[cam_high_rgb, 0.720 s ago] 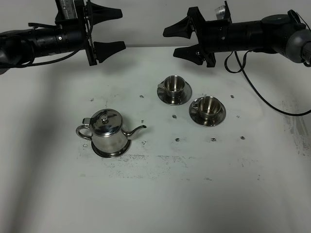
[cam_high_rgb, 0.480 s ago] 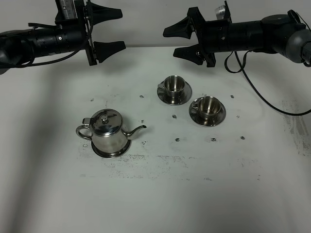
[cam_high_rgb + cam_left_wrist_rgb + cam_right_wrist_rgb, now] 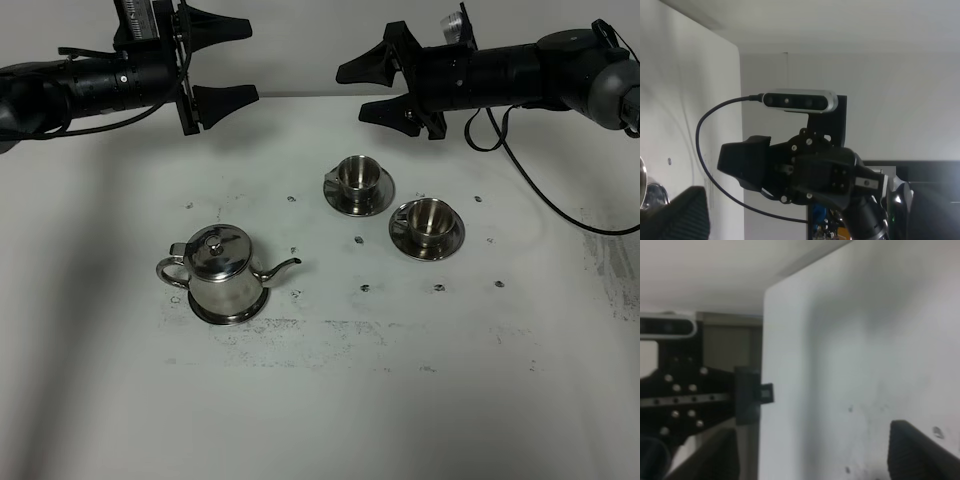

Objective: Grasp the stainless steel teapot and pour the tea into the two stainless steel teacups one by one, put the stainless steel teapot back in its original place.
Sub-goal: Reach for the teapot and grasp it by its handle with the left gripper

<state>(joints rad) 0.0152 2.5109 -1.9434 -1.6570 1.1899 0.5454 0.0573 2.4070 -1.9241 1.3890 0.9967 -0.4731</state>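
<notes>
The stainless steel teapot (image 3: 222,270) stands upright with its lid on, on its round steel coaster (image 3: 229,311) at the table's left middle, spout pointing right. The two stainless steel teacups (image 3: 358,177) (image 3: 429,219) sit on saucers at the right middle. No tea shows. My left gripper (image 3: 250,62) hovers open high over the table's far left, well behind the teapot. My right gripper (image 3: 352,92) is open too, above and behind the cups, facing the left one. In the right wrist view its two fingers (image 3: 920,452) frame bare table.
The white table (image 3: 320,400) is scuffed and dotted with small screw holes. A black cable (image 3: 540,205) hangs from the right arm over the table's far right. The left wrist view shows the right arm's gripper and camera (image 3: 800,101) opposite.
The right gripper has tipped slightly downward. The teapot, the cups and the left arm have not moved.
</notes>
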